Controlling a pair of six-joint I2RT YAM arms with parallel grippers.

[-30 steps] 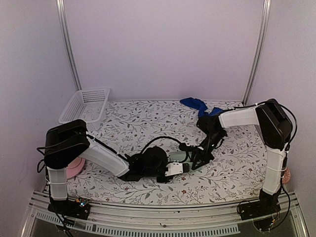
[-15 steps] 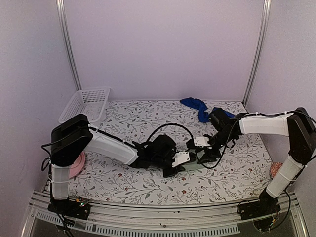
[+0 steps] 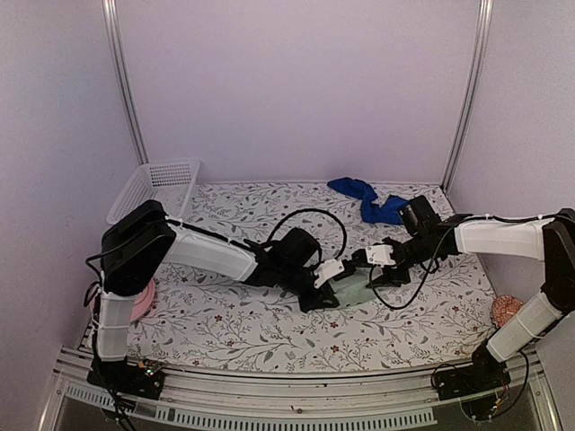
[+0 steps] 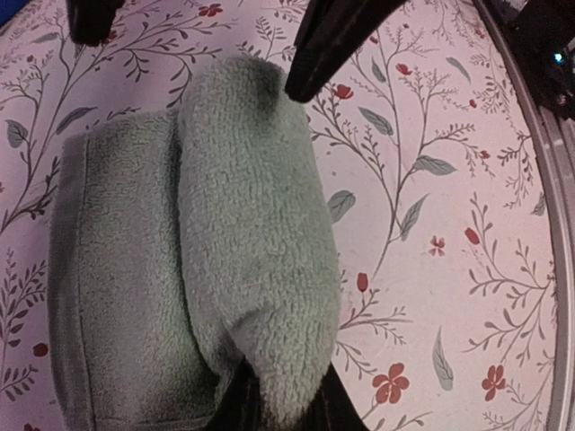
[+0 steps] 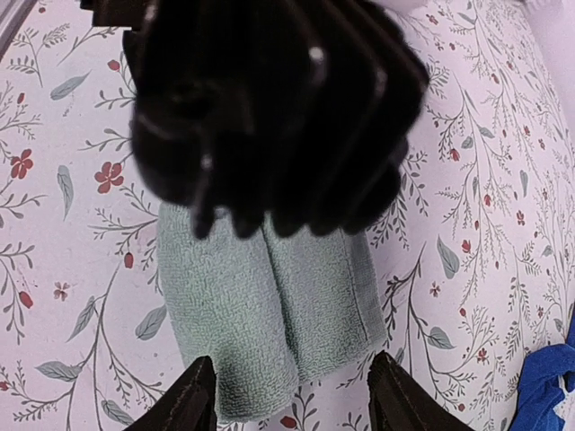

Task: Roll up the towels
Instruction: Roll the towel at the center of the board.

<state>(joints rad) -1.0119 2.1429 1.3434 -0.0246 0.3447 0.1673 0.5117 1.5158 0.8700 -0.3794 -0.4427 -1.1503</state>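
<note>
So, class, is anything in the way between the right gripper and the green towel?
Nothing visible. The right gripper hangs open at one end of the green towel; the left gripper pinches the fold at the other end.

Floral tablecloth (image 3: 225, 323), green towel (image 4: 180, 269), blue towel (image 3: 364, 193)

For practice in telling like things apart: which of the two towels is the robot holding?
The pale green towel: part-rolled, its fold pinched in the left fingers. The blue towel lies crumpled at the back, untouched.
</note>
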